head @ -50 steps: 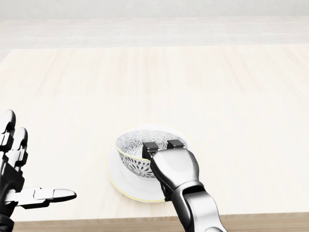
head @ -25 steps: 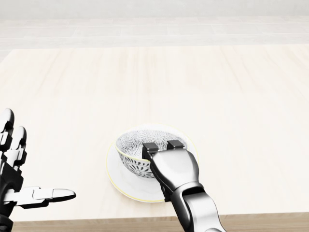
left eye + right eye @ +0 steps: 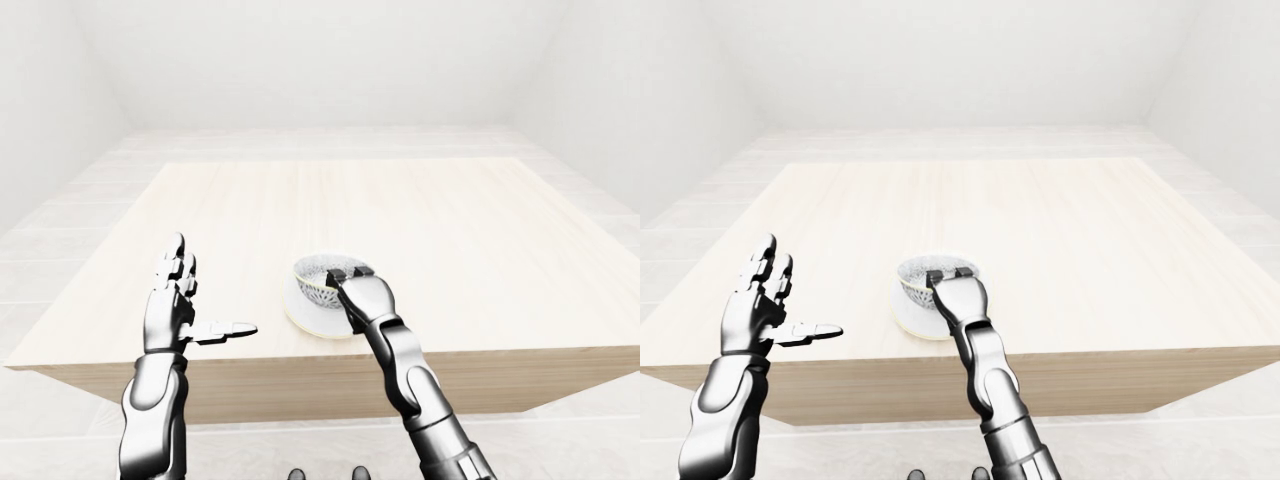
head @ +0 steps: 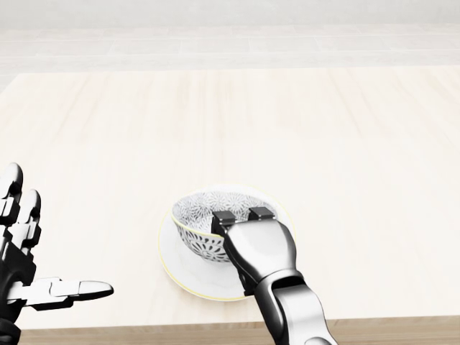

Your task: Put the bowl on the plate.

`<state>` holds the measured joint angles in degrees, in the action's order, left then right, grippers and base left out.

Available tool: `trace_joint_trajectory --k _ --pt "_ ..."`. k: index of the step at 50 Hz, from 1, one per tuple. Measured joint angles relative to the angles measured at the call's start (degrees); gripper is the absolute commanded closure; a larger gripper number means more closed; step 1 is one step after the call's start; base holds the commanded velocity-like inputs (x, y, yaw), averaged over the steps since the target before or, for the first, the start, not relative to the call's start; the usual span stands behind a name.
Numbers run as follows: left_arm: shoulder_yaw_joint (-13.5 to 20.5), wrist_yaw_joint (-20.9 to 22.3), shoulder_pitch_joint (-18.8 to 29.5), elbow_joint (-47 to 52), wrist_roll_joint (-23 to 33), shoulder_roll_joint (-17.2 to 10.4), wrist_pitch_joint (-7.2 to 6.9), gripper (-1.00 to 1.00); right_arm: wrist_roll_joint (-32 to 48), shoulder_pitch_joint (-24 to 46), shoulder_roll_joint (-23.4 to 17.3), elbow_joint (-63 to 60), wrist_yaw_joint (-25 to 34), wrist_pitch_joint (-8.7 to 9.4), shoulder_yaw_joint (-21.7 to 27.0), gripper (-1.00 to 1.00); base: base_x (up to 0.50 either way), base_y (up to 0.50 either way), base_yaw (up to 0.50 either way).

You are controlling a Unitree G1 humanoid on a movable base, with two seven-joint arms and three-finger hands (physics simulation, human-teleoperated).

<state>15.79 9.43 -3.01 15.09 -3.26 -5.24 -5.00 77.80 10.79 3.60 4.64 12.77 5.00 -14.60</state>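
A patterned black-and-white bowl (image 4: 195, 215) sits inside a white plate (image 4: 178, 272) near the bottom edge of the wooden table (image 4: 302, 129) in the head view. My right hand (image 4: 243, 215) comes in from the bottom. Its fingers (image 4: 224, 218) hook over the bowl's near rim and close on it, while the thumb is hidden under the palm. My left hand (image 4: 32, 251) hovers at the view's left edge, apart from the plate. It is open, with fingers spread upward and the thumb pointing right.
The table's near edge (image 3: 330, 360) runs just below the plate in the left-eye view. Pale floor and white walls surround the table.
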Motion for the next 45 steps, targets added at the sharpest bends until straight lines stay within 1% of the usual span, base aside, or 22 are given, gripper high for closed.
trace_joint_trajectory --k 4,5,9,20,29,30,35,36,37,38,39,40,44,45 --pt "0.01 -0.01 -0.02 -0.05 -0.02 -0.01 0.00 -1.00 0.15 0.04 0.02 -0.07 -0.05 0.00 -0.03 0.81 0.00 0.00 0.00" --pt "0.00 -0.01 -0.03 -0.07 -0.03 0.00 0.00 -1.00 0.28 0.04 0.02 -0.06 -0.04 0.00 -0.03 0.75 0.01 0.00 0.00" --pt "-0.02 -0.02 -0.05 -0.13 -0.03 0.01 0.00 -1.00 0.87 0.03 0.05 -0.09 0.05 0.00 -0.09 0.72 0.00 0.00 0.00" --pt "-0.10 -0.04 -0.14 -0.15 0.01 0.06 0.00 -1.00 2.76 -0.14 0.21 0.16 0.24 0.00 -0.46 0.73 0.00 0.00 0.00" --pt "-0.15 -0.07 -0.09 -0.42 0.02 0.05 0.00 -1.00 3.16 -0.18 0.23 0.35 0.09 0.00 -0.54 0.67 0.00 0.00 0.00" --pt "-0.15 -0.07 -0.09 -0.44 0.02 0.05 0.00 -1.00 3.10 -0.19 0.22 0.34 0.08 0.00 -0.52 0.56 0.00 0.00 0.00" --pt "-0.16 -0.06 -0.10 -0.54 0.01 0.04 0.00 -1.00 2.64 -0.33 0.08 0.46 0.08 0.00 -0.33 0.34 0.00 0.00 0.00" --pt "-0.15 -0.06 -0.10 -0.56 0.01 0.03 0.00 -1.00 2.59 -0.38 0.05 0.50 0.10 0.00 -0.29 0.25 0.00 0.00 0.00" --pt "-0.15 -0.06 -0.10 -0.59 0.01 0.03 0.00 -1.00 2.55 -0.42 0.03 0.53 0.11 0.00 -0.26 0.25 0.00 0.00 0.00" --pt "-0.14 -0.06 -0.09 -0.62 0.00 0.02 0.00 -1.00 2.53 -0.46 0.01 0.58 0.13 0.00 -0.23 0.15 0.00 0.00 0.00" --pt "-0.14 -0.06 -0.08 -0.66 0.00 0.02 0.00 -1.00 2.49 -0.48 -0.02 0.60 0.09 0.00 -0.19 0.09 0.00 0.00 0.00" --pt "-0.14 -0.07 -0.06 -0.72 0.01 0.01 0.00 -1.00 2.44 -0.50 -0.04 0.62 0.05 0.00 -0.15 0.09 0.00 0.00 0.00" --pt "-0.14 -0.08 0.00 -0.91 0.00 -0.01 0.00 -1.00 2.29 -0.57 -0.11 0.65 -0.07 0.00 -0.03 -0.09 0.00 0.00 0.00" --pt "-0.14 -0.09 0.01 -0.93 0.00 -0.02 0.00 -1.00 2.27 -0.58 -0.12 0.65 -0.10 0.00 -0.01 -0.20 0.00 0.00 0.00"
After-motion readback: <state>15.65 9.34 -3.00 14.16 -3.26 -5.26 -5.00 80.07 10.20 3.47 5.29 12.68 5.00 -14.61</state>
